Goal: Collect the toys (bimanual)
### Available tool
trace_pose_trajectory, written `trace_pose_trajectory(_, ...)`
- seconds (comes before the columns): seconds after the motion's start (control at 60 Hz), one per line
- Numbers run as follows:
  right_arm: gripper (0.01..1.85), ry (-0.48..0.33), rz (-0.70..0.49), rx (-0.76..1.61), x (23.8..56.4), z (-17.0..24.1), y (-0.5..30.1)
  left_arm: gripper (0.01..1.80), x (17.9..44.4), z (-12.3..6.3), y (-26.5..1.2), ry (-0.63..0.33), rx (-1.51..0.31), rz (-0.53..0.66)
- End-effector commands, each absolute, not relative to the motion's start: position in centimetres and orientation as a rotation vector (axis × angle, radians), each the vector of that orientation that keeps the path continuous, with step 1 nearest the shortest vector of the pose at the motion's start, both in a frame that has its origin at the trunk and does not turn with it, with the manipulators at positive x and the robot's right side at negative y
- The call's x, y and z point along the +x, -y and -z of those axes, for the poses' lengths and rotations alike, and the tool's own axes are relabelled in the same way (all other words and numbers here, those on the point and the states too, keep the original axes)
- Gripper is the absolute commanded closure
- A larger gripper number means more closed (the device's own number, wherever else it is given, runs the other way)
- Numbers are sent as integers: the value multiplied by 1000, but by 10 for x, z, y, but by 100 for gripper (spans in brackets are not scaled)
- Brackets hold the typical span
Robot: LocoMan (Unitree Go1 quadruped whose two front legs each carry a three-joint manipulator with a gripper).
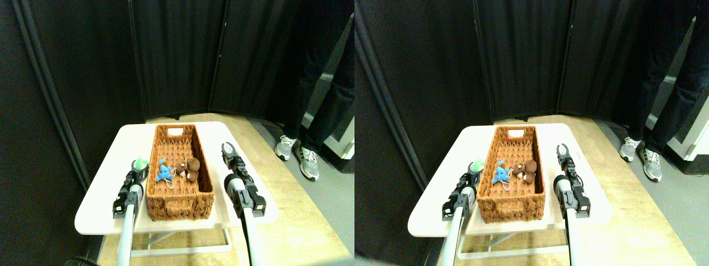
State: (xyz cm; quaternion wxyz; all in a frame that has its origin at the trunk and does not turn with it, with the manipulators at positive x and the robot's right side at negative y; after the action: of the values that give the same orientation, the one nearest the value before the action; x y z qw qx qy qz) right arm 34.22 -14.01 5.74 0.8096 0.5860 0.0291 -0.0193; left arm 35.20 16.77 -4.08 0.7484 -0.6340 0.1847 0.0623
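Stereo pair view, left half: a pale worktop point(99, 188) carries a long woven wicker basket point(180, 208) lying lengthwise from six to twelve o'clock. Inside the basket, near its middle, lie a blue plush toy point(164, 172) with a white string and, just beside it toward three o'clock, a brown plush toy point(191, 168). A green toy point(140, 164) sits outside the basket at about nine o'clock of its rim, at the tip of the left pincer point(138, 169); the pincer appears closed around it, though the jaws are too small to read with certainty. The right pincer point(227, 149) stands at three o'clock of the basket, over bare worktop, its jaws seemingly parted a little and holding nothing visible; its exact opening cannot be told. At the far one to two o'clock a person's legs and shoes point(296, 154) stand on the floor, well apart from the worktop.

Handling, as a judgement: the toys look light, soft and compressible, neither slippery nor fragile, so a squeeze across the plump body should hold. Strings are a poor purchase and may snag on the wicker. The green toy probably needs carrying over the basket's wall toward three o'clock before release.
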Motion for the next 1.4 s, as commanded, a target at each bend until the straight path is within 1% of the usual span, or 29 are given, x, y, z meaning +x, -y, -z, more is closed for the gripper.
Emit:
trace_pose_trajectory(0.017, 185, -28, 24, 1265, 343, -65, 138, 180, 355, 47, -166, -378, -1384, -170)
trace_pose_trajectory(0.133, 185, -30, 23, 1280, 342, -65, 139, 180, 355, 45, -168, -361, -1342, -177)
trace_pose_trajectory(0.183, 185, -31, 21, 1279, 342, -65, 139, 180, 353, 39, -167, -360, -1329, -168)
trace_pose_trajectory(0.267, 185, -31, 15, 1272, 342, -65, 139, 180, 352, 39, -170, -355, -1324, -168)
trace_pose_trajectory(0.417, 185, -27, 1, 1280, 342, -64, 138, 180, 349, 30, -176, -341, -1287, -161)
trace_pose_trajectory(0.433, 185, -27, 6, 1283, 342, -64, 138, 180, 349, 26, -180, -343, -1276, -143)
trace_pose_trajectory(0.483, 185, -31, 5, 1288, 342, -64, 138, 180, 348, 21, -184, -343, -1275, -140)
trace_pose_trajectory(0.533, 185, -31, 10, 1290, 341, -63, 138, 180, 348, 9, -193, -348, -1265, -124)
trace_pose_trajectory(0.567, 185, -30, 9, 1288, 342, -63, 138, 180, 348, 7, -195, -353, -1261, -113)
trace_pose_trajectory(0.6, 185, -24, 5, 1290, 342, -62, 139, 180, 346, -5, -197, -334, -1250, -115)
trace_pose_trajectory(0.65, 185, -16, 11, 1283, 342, -61, 141, 180, 346, -15, -201, -338, -1241, -93)
trace_pose_trajectory(0.7, 185, -16, 7, 1287, 343, -60, 142, 180, 345, -31, -202, -338, -1233, -67)
trace_pose_trajectory(0.783, 185, -16, 13, 1294, 343, -59, 143, 180, 346, -48, -200, -360, -1229, -26)
trace_pose_trajectory(0.817, 185, -15, 13, 1292, 343, -58, 143, 180, 346, -57, -197, -380, -1243, -16)
trace_pose_trajectory(0.9, 185, -12, 20, 1296, 342, -58, 143, 180, 347, -74, -187, -398, -1248, -25)
trace_pose_trajectory(0.983, 185, -16, 4, 1308, 343, -57, 144, 180, 350, -83, -178, -463, -1276, 11)
trace_pose_trajectory(1.033, 185, -16, 3, 1305, 342, -56, 144, 180, 352, -90, -166, -473, -1282, 19)
trace_pose_trajectory(1.183, 185, -20, 9, 1316, 341, -55, 145, 180, 358, -100, -145, -514, -1300, 58)
trace_pose_trajectory(1.25, 185, -23, -2, 1309, 340, -55, 146, 180, 361, -106, -131, -543, -1317, 77)
trace_pose_trajectory(1.3, 185, -18, 5, 1324, 339, -54, 147, 180, 364, -110, -118, -583, -1346, 86)
trace_pose_trajectory(1.333, 185, -17, 3, 1332, 339, -54, 147, 180, 365, -110, -116, -586, -1350, 83)
trace_pose_trajectory(1.367, 185, -22, -1, 1328, 339, -53, 148, 180, 367, -111, -107, -612, -1375, 83)
trace_pose_trajectory(1.4, 185, -18, -2, 1330, 338, -53, 148, 180, 368, -111, -100, -608, -1382, 73)
